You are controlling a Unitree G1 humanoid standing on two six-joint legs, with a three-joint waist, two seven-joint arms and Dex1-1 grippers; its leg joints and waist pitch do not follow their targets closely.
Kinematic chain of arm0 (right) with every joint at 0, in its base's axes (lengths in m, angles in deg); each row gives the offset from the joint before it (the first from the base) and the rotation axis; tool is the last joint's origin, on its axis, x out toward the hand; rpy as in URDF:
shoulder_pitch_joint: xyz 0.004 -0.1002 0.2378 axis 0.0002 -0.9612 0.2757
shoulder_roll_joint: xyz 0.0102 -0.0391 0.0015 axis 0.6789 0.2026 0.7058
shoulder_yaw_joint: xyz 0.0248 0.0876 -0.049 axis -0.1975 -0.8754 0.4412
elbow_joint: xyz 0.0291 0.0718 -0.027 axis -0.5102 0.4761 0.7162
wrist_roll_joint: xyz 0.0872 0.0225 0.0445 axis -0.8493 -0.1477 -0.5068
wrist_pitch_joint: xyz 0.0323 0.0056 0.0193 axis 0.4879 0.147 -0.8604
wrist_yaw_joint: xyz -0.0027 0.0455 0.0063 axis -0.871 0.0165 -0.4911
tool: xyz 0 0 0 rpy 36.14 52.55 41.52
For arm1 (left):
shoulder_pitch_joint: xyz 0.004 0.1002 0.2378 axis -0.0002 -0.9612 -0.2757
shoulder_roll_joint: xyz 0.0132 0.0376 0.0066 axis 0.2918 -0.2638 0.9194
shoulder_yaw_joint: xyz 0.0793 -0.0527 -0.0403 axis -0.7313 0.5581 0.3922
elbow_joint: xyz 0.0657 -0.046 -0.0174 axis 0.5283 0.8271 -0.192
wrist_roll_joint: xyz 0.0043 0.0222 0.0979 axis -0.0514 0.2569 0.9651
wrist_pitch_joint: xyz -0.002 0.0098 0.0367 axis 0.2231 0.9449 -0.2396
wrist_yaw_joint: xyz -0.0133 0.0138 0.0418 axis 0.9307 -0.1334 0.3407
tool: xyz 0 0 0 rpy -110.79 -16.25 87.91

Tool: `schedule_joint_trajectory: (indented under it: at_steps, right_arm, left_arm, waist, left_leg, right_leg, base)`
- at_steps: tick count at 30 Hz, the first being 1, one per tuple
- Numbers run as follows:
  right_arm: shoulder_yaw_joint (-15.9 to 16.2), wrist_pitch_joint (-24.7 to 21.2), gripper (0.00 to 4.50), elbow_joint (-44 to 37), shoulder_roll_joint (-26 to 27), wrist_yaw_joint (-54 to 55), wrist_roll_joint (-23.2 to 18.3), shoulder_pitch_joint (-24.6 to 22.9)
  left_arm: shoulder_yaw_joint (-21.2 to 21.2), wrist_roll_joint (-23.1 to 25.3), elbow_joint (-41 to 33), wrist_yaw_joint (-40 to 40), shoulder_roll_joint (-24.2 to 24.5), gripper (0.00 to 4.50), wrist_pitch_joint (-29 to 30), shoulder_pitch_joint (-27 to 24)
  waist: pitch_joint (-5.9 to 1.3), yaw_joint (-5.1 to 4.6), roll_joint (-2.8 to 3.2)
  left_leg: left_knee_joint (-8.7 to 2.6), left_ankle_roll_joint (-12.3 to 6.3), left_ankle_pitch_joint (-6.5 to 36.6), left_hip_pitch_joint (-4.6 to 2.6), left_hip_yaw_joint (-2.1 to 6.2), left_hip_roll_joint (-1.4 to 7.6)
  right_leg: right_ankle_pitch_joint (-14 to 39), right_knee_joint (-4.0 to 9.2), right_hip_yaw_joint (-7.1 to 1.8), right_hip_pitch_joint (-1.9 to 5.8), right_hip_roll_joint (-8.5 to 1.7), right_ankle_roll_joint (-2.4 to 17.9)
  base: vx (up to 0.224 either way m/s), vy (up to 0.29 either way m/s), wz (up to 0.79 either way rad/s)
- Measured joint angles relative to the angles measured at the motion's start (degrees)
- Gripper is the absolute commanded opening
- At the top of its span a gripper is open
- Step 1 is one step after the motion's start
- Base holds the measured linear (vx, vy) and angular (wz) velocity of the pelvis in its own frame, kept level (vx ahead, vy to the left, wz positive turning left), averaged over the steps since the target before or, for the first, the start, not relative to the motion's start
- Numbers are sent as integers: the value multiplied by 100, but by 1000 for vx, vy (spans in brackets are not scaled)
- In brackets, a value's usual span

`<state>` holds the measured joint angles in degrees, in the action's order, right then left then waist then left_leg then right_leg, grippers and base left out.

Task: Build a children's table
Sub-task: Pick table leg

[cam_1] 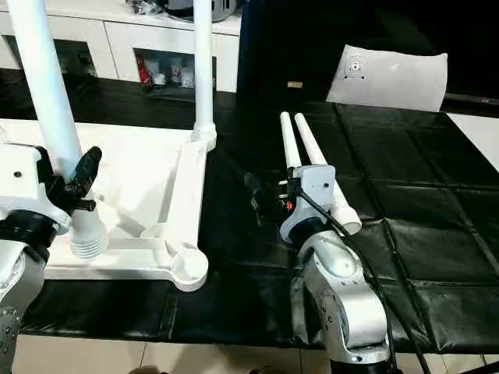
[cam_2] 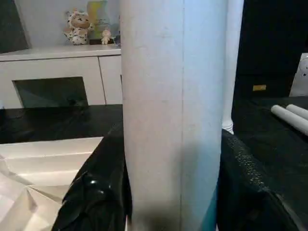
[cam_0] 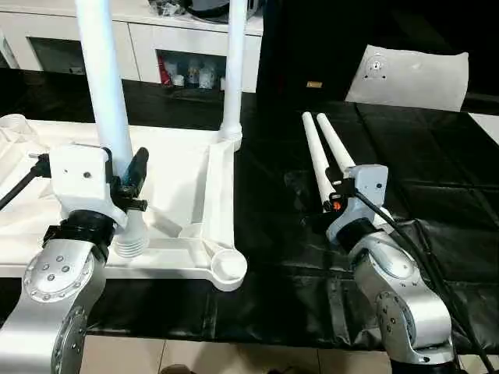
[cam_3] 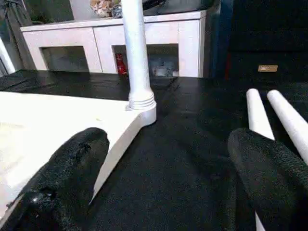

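Observation:
The white table top lies upside down on the black mat, at the left. One leg stands upright in its far right corner socket. My left gripper is shut on a second leg and holds it upright. That leg's ribbed end is at the top's near rim, left of the open near right socket; I cannot tell if it touches. The held leg shows between the black fingers. Two loose legs lie on the mat. My right gripper stands open by their near ends, holding nothing.
A white cabinet with dark openings runs along the back. A white cushion-like bag sits at the back right. The black mat covers the work surface. Another corner socket is at the top's far left.

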<state>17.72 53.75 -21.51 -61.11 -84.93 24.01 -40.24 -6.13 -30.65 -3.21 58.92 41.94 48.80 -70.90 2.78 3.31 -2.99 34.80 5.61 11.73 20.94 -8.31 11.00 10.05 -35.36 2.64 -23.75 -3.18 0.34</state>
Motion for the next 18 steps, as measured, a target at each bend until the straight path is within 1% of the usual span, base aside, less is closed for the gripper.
schedule_joint_trajectory:
  at_steps: [18]
  right_arm:
    - [0, 0, 437, 0, 0, 0, 0, 0]
  left_arm:
    - [0, 0, 0, 0, 0, 186, 0, -1]
  waist:
    - [0, 0, 0]
  left_leg:
    - [4, 0, 0, 0, 0, 0]
  right_leg:
    - [-3, -2, 0, 1, 0, -1]
  base:
    - [0, 0, 0]
